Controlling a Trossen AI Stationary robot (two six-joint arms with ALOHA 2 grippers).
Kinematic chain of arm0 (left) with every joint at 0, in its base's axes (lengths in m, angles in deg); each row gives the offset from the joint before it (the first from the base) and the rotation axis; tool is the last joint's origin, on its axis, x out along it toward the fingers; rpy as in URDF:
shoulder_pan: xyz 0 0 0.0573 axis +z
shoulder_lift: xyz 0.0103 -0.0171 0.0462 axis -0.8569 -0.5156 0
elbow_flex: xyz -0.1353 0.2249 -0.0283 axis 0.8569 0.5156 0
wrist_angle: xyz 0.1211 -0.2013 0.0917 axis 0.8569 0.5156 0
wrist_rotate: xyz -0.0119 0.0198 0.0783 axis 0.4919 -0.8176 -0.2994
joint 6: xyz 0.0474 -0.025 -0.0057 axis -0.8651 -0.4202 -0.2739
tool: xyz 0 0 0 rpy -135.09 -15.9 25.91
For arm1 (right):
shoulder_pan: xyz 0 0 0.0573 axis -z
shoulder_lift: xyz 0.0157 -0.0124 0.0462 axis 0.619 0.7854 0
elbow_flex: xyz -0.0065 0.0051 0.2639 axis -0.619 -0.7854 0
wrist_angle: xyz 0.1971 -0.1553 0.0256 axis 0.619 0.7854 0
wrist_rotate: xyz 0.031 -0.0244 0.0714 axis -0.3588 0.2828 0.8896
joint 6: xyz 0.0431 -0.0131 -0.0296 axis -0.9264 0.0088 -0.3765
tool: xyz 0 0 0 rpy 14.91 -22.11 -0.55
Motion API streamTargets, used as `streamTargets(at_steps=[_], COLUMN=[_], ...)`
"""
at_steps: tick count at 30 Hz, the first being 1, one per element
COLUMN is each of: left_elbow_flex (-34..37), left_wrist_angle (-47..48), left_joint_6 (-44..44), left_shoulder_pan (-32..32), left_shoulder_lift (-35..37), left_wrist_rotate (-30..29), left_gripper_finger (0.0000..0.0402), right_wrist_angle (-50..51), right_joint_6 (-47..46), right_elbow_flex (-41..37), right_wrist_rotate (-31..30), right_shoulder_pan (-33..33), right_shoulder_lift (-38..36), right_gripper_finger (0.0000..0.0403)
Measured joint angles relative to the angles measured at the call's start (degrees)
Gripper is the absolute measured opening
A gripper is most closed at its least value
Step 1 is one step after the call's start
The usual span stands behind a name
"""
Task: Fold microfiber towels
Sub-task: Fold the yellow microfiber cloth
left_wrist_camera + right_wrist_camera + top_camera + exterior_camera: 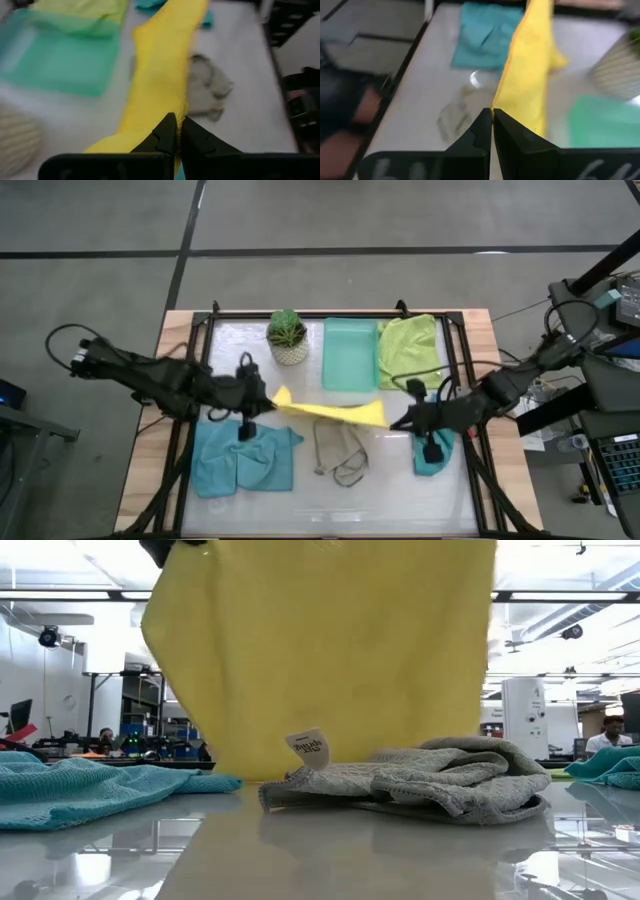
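Yellow towel: soft square yellow microfiber towel stretched in the air between the two arms above the middle of the worktop; in the low view it hangs as a broad sheet behind the grey cloth.
Left end effector: fingers pinched together on one end of the yellow towel; seen closed on the fabric in the left wrist view.
Right end effector: fingers pinched together on the opposite end of the yellow towel; the same grip shows in the right wrist view.
Pale grey towel: crumpled pale grey microfiber towel lying on the worktop just under the yellow one, a white label showing at its edge in the low view.
Light blue towel: rumpled light blue microfiber towel on the worktop below the left arm.
Teal towel: small teal microfiber towel partly under the right arm.
Lime green towel: lime green microfiber towel lying beside the tray at the far side.
Tray: rigid mint-green rectangular tray between the plant and the lime green towel.
Plant: small potted green plant near the far edge.
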Motion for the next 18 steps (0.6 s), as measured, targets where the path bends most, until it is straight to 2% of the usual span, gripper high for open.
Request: streamTargets(at_steps=[4, 8, 13, 18], left_elbow_flex=[5.2, 8.1, 8.4, 8.4], left_wrist_angle=[-12.9, -22.6, -23.8, -21.3], left_joint_6=[0.9, 1.1, 1.0, -2.4], left_shoulder_pan=[-2.3, -3.7, -4.2, -4.9], left_shoulder_lift=[-5.8, -13.7, -21.9, -24.6], left_wrist_rotate=[0.4, 2.3, 5.3, 7.5], left_gripper_finger=[0.0009, 0.0043, 0.0106, 0.0152], right_wrist_angle=[0.5, 0.3, -1.4, -2.3], right_joint_6=[-6.9, -15.4, -25.4, -29.8], right_elbow_flex=[-5.2, -10.9, -16.8, -18.9], right_wrist_rotate=[6.0, 12.0, 15.2, 17.3], right_shoulder_pan=[-1.3, -3.2, -4.5, -4.6], right_shoulder_lift=[0.2, 0.2, 0.2, 0.2], right_gripper_finger=[0.0008, 0.0008, 0.0008, 0.0008])
